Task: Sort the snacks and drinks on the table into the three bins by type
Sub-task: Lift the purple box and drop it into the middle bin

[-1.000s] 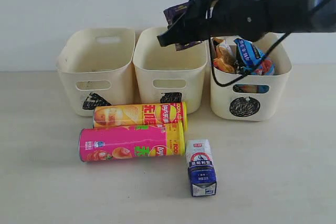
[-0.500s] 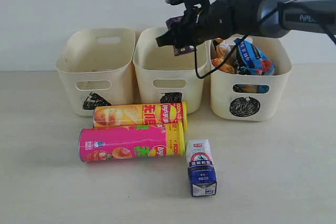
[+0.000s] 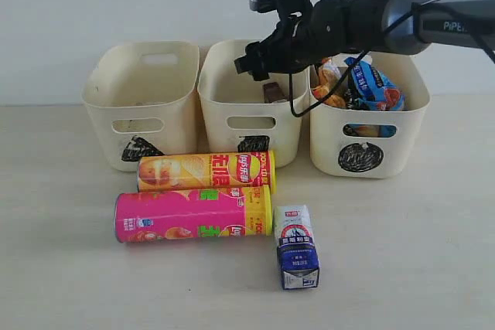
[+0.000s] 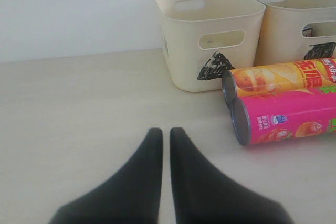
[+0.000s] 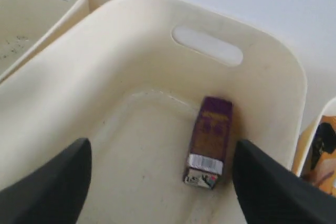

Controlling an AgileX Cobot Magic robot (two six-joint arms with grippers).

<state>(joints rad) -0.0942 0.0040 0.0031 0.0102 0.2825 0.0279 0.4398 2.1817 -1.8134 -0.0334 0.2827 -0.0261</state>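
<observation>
My right gripper (image 3: pixel 259 63) hangs open over the middle bin (image 3: pixel 224 110), the one marked with a square. The dark purple carton (image 5: pixel 210 142) lies loose on that bin's floor, below the open right gripper (image 5: pixel 163 148) and touching neither finger. The yellow-orange can (image 3: pixel 205 170) and pink can (image 3: pixel 193 215) lie side by side on the table (image 3: pixel 77 268). The white and blue carton (image 3: pixel 296 246) lies in front of them. The blue bag (image 3: pixel 371 83) and orange bag (image 3: pixel 331 86) fill the circle bin (image 3: pixel 402 137). My left gripper (image 4: pixel 161 132) is shut and empty above bare table.
The triangle bin (image 3: pixel 108 113) stands at the left with nothing showing inside. A pale wall runs behind the three bins. The right arm's cable (image 3: pixel 309 106) loops down between the middle and circle bins.
The right gripper opened and the dark purple carton dropped from it into the middle bin. The pink can rolled slightly on the spot. The left gripper stayed shut.
</observation>
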